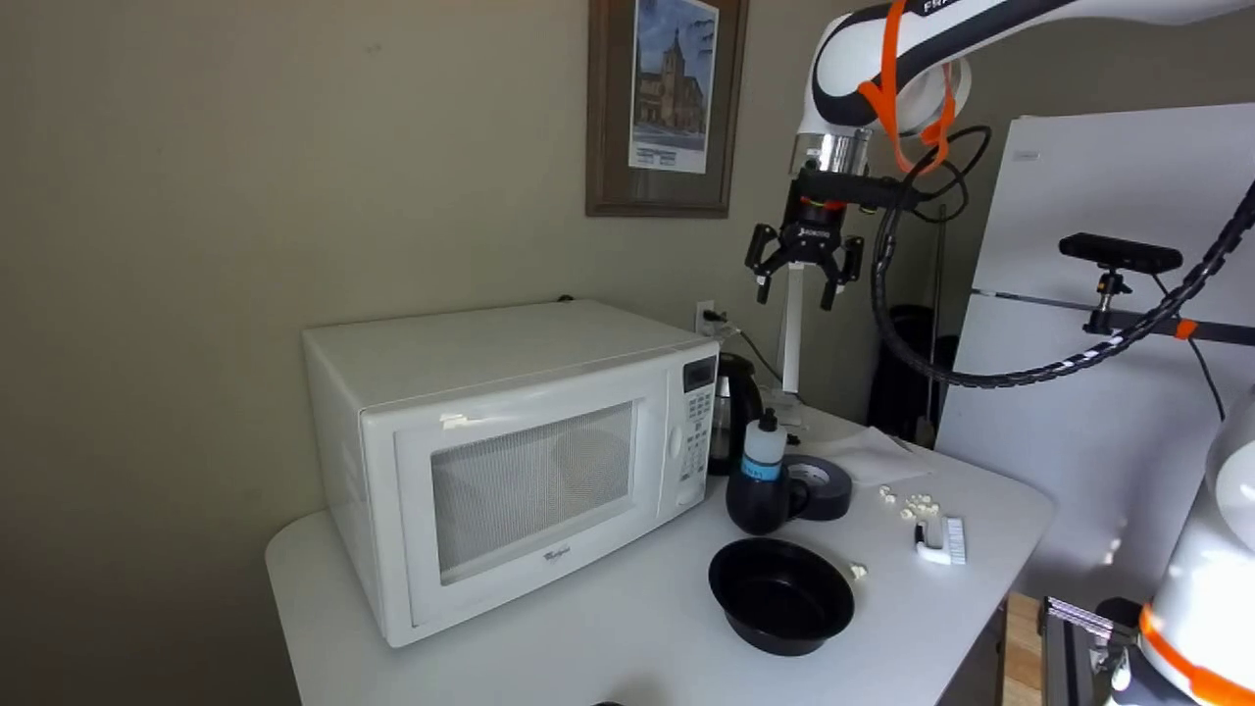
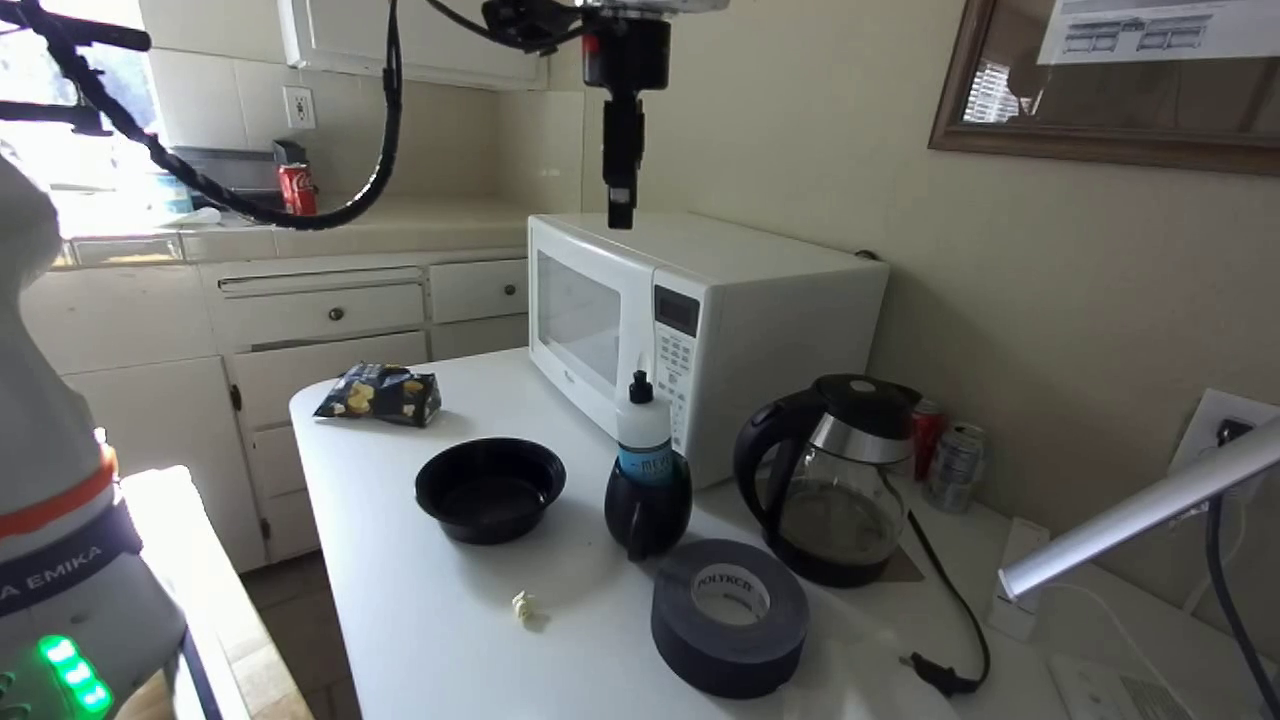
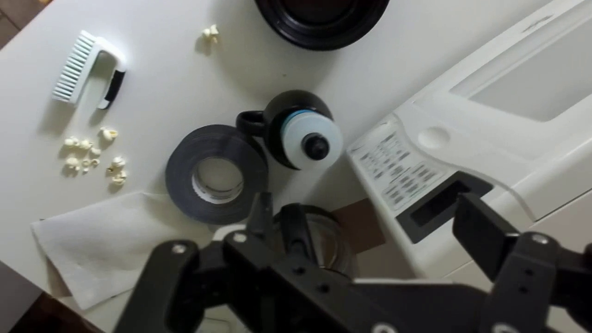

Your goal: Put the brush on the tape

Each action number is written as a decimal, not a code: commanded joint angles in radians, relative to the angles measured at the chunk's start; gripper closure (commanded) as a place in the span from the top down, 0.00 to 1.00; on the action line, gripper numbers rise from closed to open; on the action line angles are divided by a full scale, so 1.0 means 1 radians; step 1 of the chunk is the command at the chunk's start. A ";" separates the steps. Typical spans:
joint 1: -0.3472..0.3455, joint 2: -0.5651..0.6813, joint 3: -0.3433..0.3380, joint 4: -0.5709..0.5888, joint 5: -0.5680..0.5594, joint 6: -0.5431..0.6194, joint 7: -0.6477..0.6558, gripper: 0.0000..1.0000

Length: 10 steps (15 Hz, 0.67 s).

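Got one bristly brush (image 3: pixel 82 68), one thick round tape (image 2: pixel 722 650), one round black bowl (image 1: pixel 781 595) on table (image 1: pixel 569 637). Got one tool (image 1: pixel 795 294), spread.

One arm (image 1: pixel 849 64); one gripper (image 1: pixel 795 293); two fingers (image 3: pixel 481 236); three cans (image 2: pixel 957 470); one fridge (image 1: pixel 1128 176); one table (image 1: pixel 549 667), and on it one brush (image 3: pixel 76 69); one tape (image 2: pixel 730 645); one bowl (image 2: pixel 490 528); one mug (image 2: pixel 662 510); one bottle (image 2: pixel 644 440); one kettle (image 2: pixel 840 510); one microwave (image 2: pixel 780 330); one bag (image 2: pixel 380 395); popcorn pieces (image 3: pixel 109 134) too clumped to count exactly.

The brush (image 3: pixel 80 69) is white and black, the tape (image 3: pixel 215 141) dark grey.
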 commanded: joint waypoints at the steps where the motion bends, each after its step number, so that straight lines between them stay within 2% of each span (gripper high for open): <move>1: -0.073 0.027 -0.032 -0.095 -0.081 0.111 0.101 1.00; 4: -0.121 0.065 -0.072 -0.168 -0.105 0.171 0.168 1.00; 7: -0.148 0.112 -0.130 -0.246 -0.075 0.241 0.181 1.00; 10: -0.142 0.118 -0.144 -0.235 -0.087 0.217 0.160 1.00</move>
